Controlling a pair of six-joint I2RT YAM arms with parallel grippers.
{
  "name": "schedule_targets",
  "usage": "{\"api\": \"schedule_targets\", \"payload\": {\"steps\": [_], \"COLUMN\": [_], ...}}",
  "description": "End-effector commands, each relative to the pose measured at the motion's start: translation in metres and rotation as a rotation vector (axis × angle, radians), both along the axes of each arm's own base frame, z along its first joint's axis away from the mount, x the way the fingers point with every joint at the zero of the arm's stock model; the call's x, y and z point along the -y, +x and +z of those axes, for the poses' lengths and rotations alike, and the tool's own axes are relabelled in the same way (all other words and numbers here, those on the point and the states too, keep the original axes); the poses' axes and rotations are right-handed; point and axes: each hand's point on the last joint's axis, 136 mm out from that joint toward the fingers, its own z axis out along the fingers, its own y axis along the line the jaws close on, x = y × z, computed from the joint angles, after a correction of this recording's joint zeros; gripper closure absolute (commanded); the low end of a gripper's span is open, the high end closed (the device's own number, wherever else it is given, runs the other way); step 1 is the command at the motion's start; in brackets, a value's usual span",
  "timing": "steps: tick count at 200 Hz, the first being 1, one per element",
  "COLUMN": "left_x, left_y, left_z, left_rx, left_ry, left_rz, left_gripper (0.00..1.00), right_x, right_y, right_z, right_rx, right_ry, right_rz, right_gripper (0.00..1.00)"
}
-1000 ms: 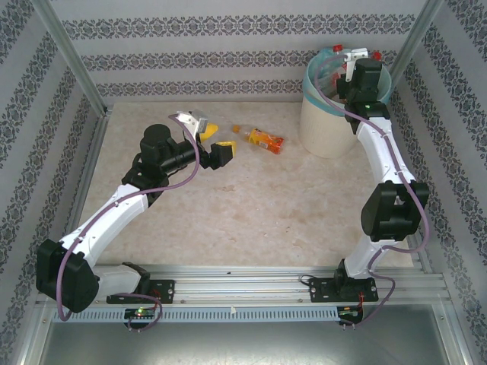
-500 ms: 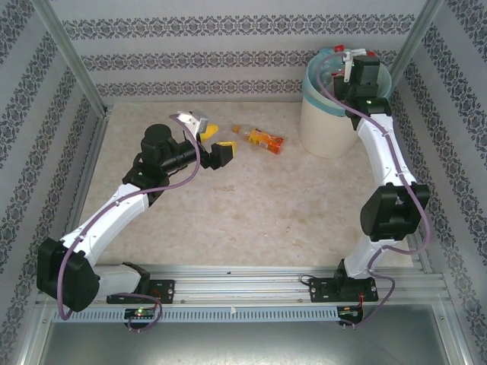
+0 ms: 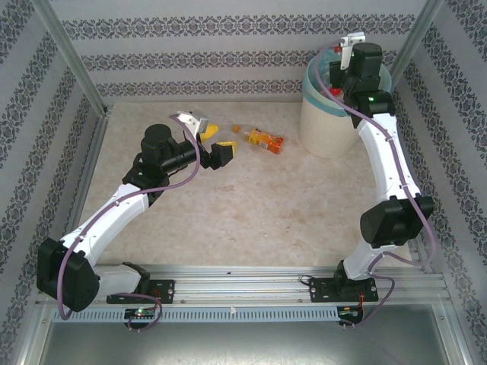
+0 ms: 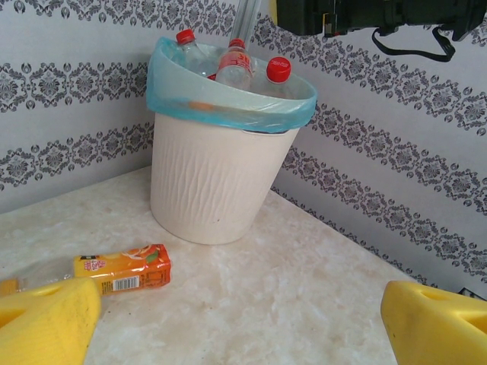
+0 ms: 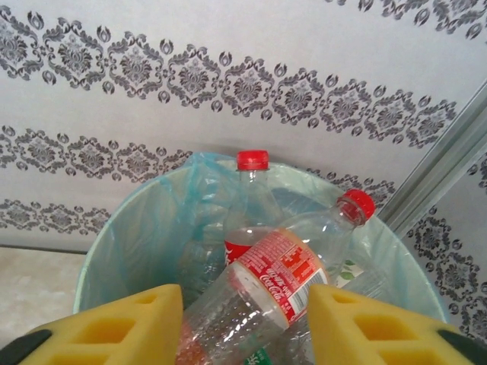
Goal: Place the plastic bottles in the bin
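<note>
At far right, the bin (image 3: 323, 125) holds red-capped plastic bottles (image 5: 266, 281), one lying below the right gripper (image 5: 245, 304), whose fingers are partly parted and empty. Left of the bin, an orange-labelled bottle (image 4: 125, 270) lies just beyond the left gripper (image 4: 240, 304), whose fingers are wide apart and empty.

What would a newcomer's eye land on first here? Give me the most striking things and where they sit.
The cream, blue-green-lined bin in the far right corner, crammed with red-capped bottles poking above its rim, the right claw hanging over them. Next, one orange-labelled bottle lying on the table left of the bin, just beyond the open left claw.
</note>
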Motion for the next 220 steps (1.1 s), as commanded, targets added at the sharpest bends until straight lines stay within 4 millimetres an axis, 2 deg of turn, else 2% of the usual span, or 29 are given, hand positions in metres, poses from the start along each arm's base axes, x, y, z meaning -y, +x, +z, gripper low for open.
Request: {"api": "schedule_targets", "payload": {"steps": [1, 35, 44, 52, 59, 99, 128, 143, 161, 179, 194, 220], "left_x": [0.002, 0.001, 0.001, 0.002, 0.001, 0.001, 0.000, 0.000, 0.000, -0.001, -0.003, -0.007], "left_y": [-0.001, 0.000, -0.001, -0.001, 0.000, 0.000, 0.000, 0.000, 0.000, 0.003, 0.007, 0.021], "left_z": [0.006, 0.005, 0.004, 0.004, 0.003, 0.004, 0.004, 0.004, 0.005, 0.004, 0.001, -0.011], "left_rx": [0.022, 0.021, 0.021, 0.019, 0.018, 0.019, 0.020, 0.020, 0.020, 0.017, 0.006, -0.050], "left_ry": [-0.016, -0.014, -0.013, -0.013, -0.013, -0.010, -0.003, -0.004, -0.004, -0.007, -0.013, -0.002], "left_rz": [-0.007, -0.003, -0.004, -0.004, -0.002, 0.000, 0.004, 0.004, 0.005, 0.017, 0.042, 0.106], "left_gripper": [0.05, 0.05, 0.05, 0.05, 0.05, 0.05, 0.05, 0.05, 0.05, 0.05, 0.05, 0.05], "right_x": [-0.009, -0.010, -0.009, -0.008, -0.006, 0.001, 0.001, -0.001, -0.005, -0.016, -0.029, -0.063], "right_y": [0.003, 0.008, 0.010, 0.013, 0.015, 0.026, 0.030, 0.029, 0.026, 0.020, 0.012, -0.008], "right_z": [-0.022, -0.057, -0.065, -0.073, -0.078, -0.111, -0.117, -0.111, -0.093, -0.062, -0.028, 0.024], "right_rx": [-0.055, -0.114, -0.128, -0.140, -0.147, -0.204, -0.207, -0.203, -0.166, -0.119, -0.057, 0.052], "right_ry": [0.044, 0.060, 0.060, 0.061, 0.060, 0.073, 0.098, 0.114, 0.134, 0.135, 0.118, 0.076], "right_rz": [0.028, 0.027, 0.024, 0.022, 0.014, -0.006, -0.012, -0.004, 0.011, 0.035, 0.061, 0.126], "right_gripper": [0.60, 0.72, 0.81, 0.94, 1.00, 1.00, 0.97, 0.93, 0.81, 0.66, 0.53, 0.37]}}
